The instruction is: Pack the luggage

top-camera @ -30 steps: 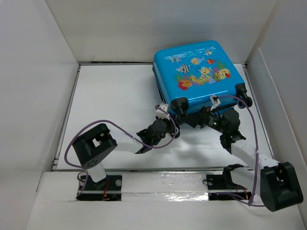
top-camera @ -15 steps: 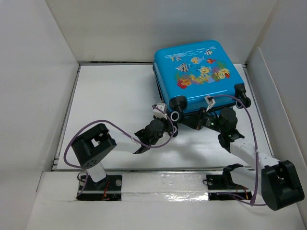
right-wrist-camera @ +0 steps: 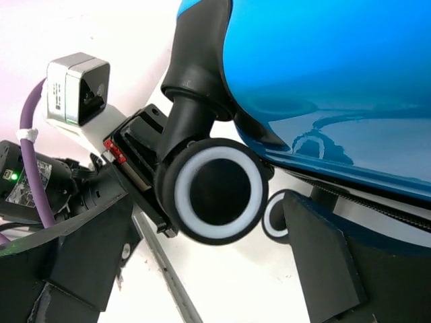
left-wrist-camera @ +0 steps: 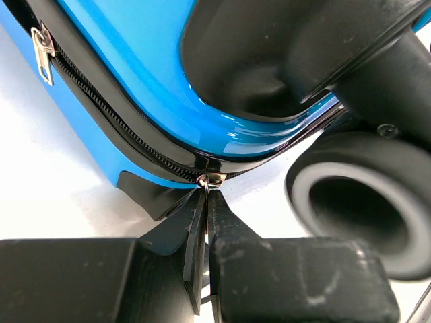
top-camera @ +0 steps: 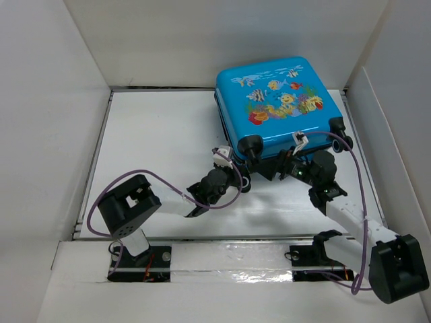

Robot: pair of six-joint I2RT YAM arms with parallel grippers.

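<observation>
Luggage [top-camera: 277,108] lies flat at the far right of the surface [top-camera: 161,134], print side up, lid down, wheels toward the arms. Left tool [left-wrist-camera: 205,196] is pinched fully together on the small metal zipper pull [left-wrist-camera: 212,180] at the near-left corner, probably to run the zip round the seam. A second pull [left-wrist-camera: 43,46] hangs further along the same track. Right tool [right-wrist-camera: 205,200] stands wide apart, one finger either side of the corner wheel [right-wrist-camera: 217,190]. It grips nothing. It looks placed to brace the case against the zip's drag. Both tools crowd one corner: the left arm's wrist camera [right-wrist-camera: 77,79] sits just beside the right tool. The wheel housing overhangs the track at the bend, so the pull may snag there. White walls [top-camera: 40,101] box in the surface, close behind the case.
</observation>
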